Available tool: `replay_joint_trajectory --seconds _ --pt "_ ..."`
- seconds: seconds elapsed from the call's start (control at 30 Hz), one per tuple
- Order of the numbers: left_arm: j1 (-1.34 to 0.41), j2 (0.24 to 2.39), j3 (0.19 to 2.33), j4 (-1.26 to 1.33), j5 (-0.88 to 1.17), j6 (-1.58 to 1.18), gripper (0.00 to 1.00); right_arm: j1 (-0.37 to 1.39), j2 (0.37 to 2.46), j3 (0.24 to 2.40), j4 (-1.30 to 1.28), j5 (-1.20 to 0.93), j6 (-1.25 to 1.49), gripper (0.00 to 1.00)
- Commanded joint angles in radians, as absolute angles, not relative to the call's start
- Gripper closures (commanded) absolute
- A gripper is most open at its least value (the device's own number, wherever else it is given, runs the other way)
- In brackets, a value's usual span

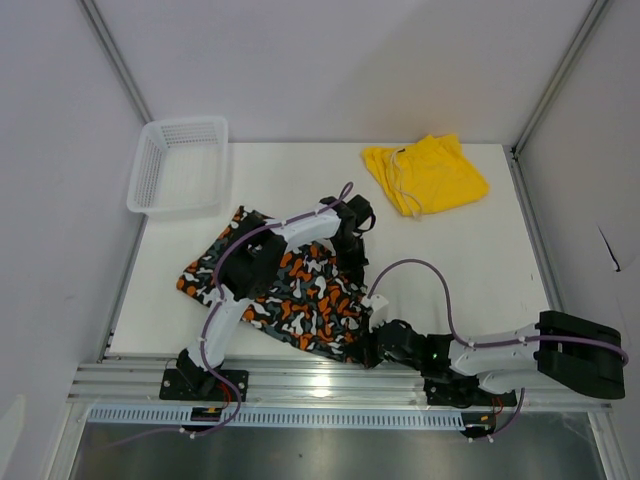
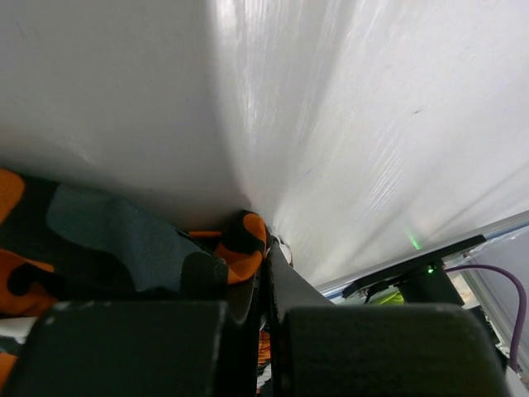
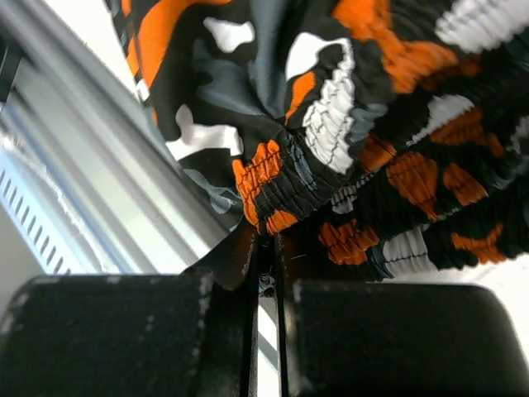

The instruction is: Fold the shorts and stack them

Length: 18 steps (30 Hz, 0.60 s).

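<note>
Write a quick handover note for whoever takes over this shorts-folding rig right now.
Left gripper: shut on an edge of the patterned shorts.
Right gripper: shut on their elastic waistband, on the near side.
Yellow shorts: bunched at the far right, not gripped.
Done: both grips are on the patterned pair.
Left: fold both pairs, then stack them.

Robotics laboratory test cell. Two manipulators, the left arm (image 1: 222, 320) and the right arm (image 1: 505, 350), are bolted to an aluminium rail (image 1: 330, 380) at the near edge of a plain white table (image 1: 460, 260). A slotted cable duct (image 1: 300, 418) runs in front of the rail, and purple cables (image 1: 412, 262) loop in the open. Aluminium frame posts (image 1: 115, 60) and blank white panels (image 1: 340, 60) enclose the bench. The patterned shorts (image 1: 290, 295), the yellow shorts (image 1: 425, 175) and a mesh basket (image 1: 180, 165) lie on the tabletop.
</note>
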State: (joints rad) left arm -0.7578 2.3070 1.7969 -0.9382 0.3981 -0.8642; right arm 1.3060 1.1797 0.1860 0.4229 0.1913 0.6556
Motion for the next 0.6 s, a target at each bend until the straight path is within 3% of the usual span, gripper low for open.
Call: replay_joint_trajectory --seconds 0.0,0.03,0.07,0.1,0.17,0.4,0.57 --pt "-0.715 2.278 1.838 -0.816 0.331 -0.877 1.00 1.296 1.147 0.195 0.342 0.219 0.722 1.00" --pt "-0.715 2.275 1.836 -0.815 0.333 -0.877 1.00 1.301 1.131 0.183 0.348 0.218 0.716 0.96" --pt "-0.716 2.272 1.835 -0.816 0.334 -0.876 1.00 1.313 1.123 0.175 0.363 0.215 0.710 0.82" --pt "-0.718 2.269 1.833 -0.819 0.337 -0.876 1.00 1.319 1.112 0.169 0.368 0.213 0.700 0.51" --pt "-0.719 2.253 1.819 -0.821 0.336 -0.870 1.00 1.322 1.071 0.155 0.380 0.199 0.695 0.34" --pt "-0.726 2.209 1.776 -0.810 0.327 -0.864 1.00 1.192 0.829 0.161 0.303 0.032 0.739 0.18" --pt "-0.726 2.203 1.779 -0.810 0.325 -0.864 1.00 1.036 0.637 0.204 0.029 0.041 0.804 0.18"
